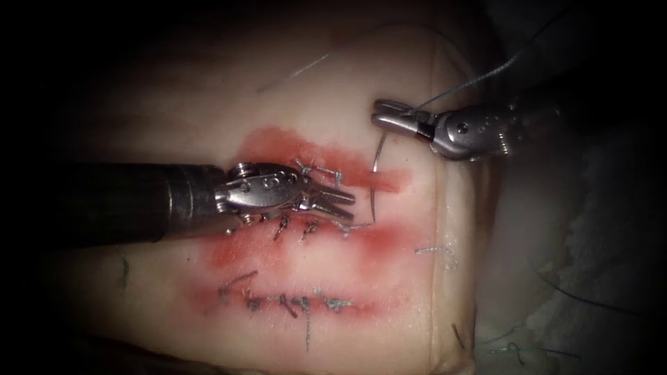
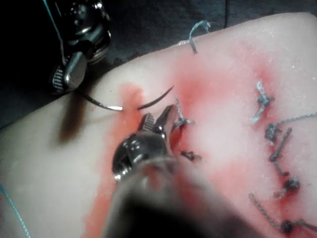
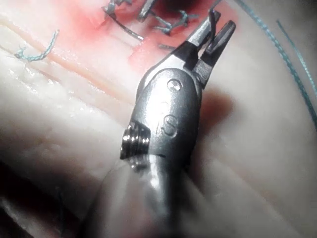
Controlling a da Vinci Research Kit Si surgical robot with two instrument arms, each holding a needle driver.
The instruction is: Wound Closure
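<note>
The curved needle (image 1: pixel 374 182) stands at the right end of the upper cut (image 1: pixel 326 163) in the tissue (image 1: pixel 208 104). In the left wrist view the needle (image 2: pixel 101 103) dips into the red line and its point (image 2: pixel 171 89) shows again beyond it. My right tool (image 1: pixel 386 115) hovers over the needle's tail, jaws apart, with the tail (image 3: pixel 213 22) between them. Blue thread (image 1: pixel 486 73) trails from there to the upper right. My left tool (image 1: pixel 342 201) lies along the cut from the left, open and holding nothing, its tips just short of the point.
Knotted stitches (image 1: pixel 316 169) with cut ends line the upper cut, and more (image 1: pixel 292 302) line a lower cut. Red fluid (image 1: pixel 389 239) stains both lines. Loose thread pieces (image 1: pixel 434 250) lie near the tissue's right edge, with white gauze (image 1: pixel 611 229) beyond.
</note>
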